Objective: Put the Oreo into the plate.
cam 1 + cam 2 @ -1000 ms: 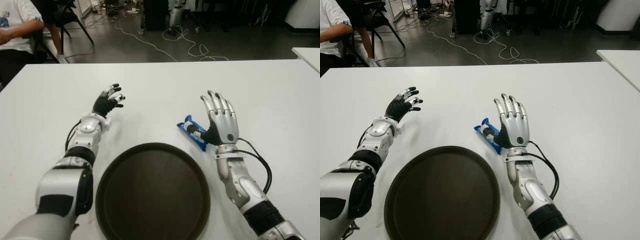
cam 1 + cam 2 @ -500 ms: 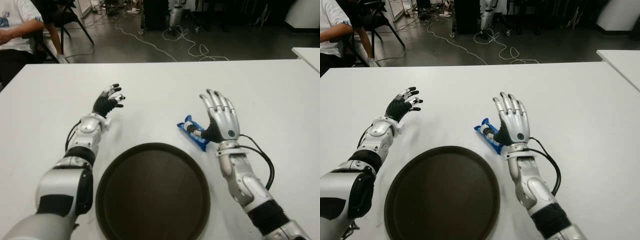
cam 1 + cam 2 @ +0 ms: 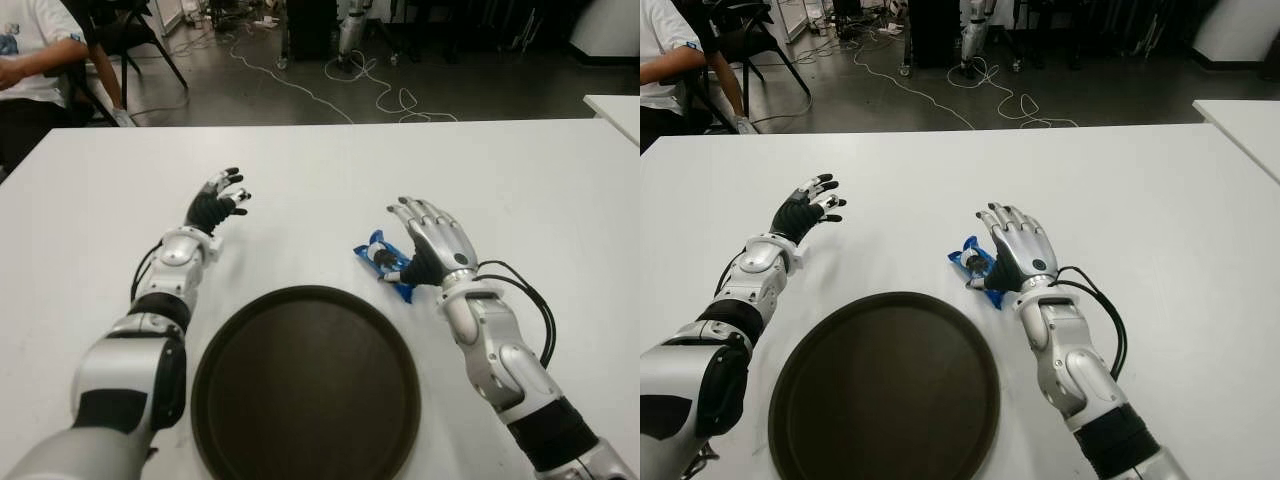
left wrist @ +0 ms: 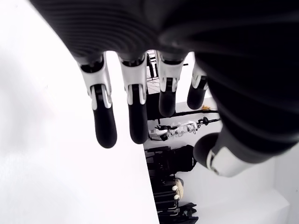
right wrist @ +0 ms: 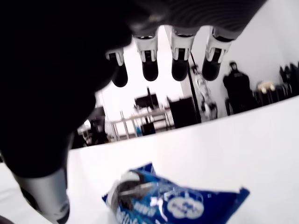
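A blue Oreo packet [image 3: 385, 262] lies on the white table [image 3: 540, 180], just beyond the right rim of the dark round plate [image 3: 305, 385]. My right hand [image 3: 408, 232] is tipped forward over the packet, its fingers [image 5: 180, 63] spread above the wrapper [image 5: 177, 205] and holding nothing. Its thumb [image 5: 44, 196] stands close beside the packet's near end; I cannot tell if they touch. The plate is bare. My left hand [image 3: 228, 190] shows open at the table's left, well away from the plate.
A seated person [image 3: 30, 50] is beyond the table's far left corner. Cables [image 3: 380, 100] run over the floor past the far edge. A second white table [image 3: 615, 105] shows at the right.
My right hand has tipped from upright to forward and down, bringing its fingers over the Oreo packet. The packet, the plate and my left hand have stayed in place.
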